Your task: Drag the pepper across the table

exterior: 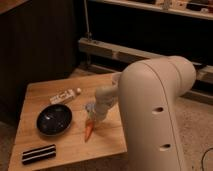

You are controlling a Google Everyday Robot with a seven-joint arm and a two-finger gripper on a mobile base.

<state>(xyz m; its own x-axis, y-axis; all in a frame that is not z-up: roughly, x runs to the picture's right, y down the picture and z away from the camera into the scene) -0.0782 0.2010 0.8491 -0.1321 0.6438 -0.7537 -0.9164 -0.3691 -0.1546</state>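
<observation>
Just to the right of the dark bowl (54,119), on the light-wood counter (107,145), the pepper (88,131) is seen lying with its pointed tip turned toward the near edge. Its thicker upper end is met from above by the pincer (92,119), which is positioned to the far right of the bowl at the end of a pale wrist. The pincer is nearly shut, most likely clasping the pepper, beneath the wrist. The pepper is separated from the bowl by a narrow strip of bare wood. Behind the bowl, a small white tube (65,95) with a pale cap is laid slantwise, near but not touching. In front of the bowl, toward the near-left corner, a flat black block with pale stripes (39,153) is set, well apart from the pepper. Right of the bowl, beyond the pepper, the counter's edge is overlapped by the bulky cream arm (160,115).
</observation>
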